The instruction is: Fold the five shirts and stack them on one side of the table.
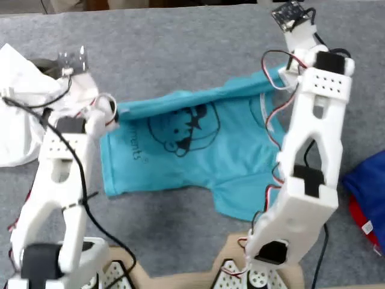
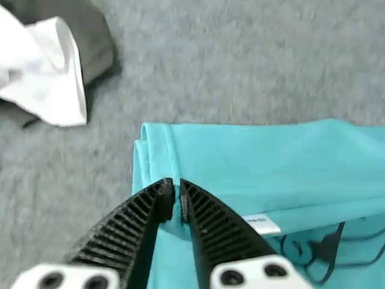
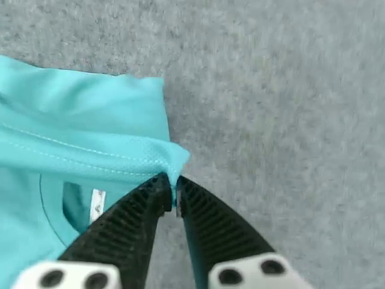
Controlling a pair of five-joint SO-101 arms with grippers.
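A teal shirt (image 1: 186, 147) with a dark cartoon print lies in the middle of the grey table, its far edge folded over toward the front. My left gripper (image 2: 176, 195) is shut on the folded edge of the teal shirt (image 2: 271, 162) at its left end. My right gripper (image 3: 172, 192) is shut on a corner of the teal shirt (image 3: 78, 120) at its right end, near the collar. In the high view the left gripper (image 1: 107, 111) and the right gripper (image 1: 283, 67) hold the fold at its two ends.
A white shirt (image 1: 21, 108) lies crumpled over a dark garment (image 2: 90, 36) at the left edge. A dark blue garment (image 1: 367, 180) on something red (image 1: 364, 226) sits at the right edge. Bare grey table (image 1: 180, 48) stretches behind the teal shirt.
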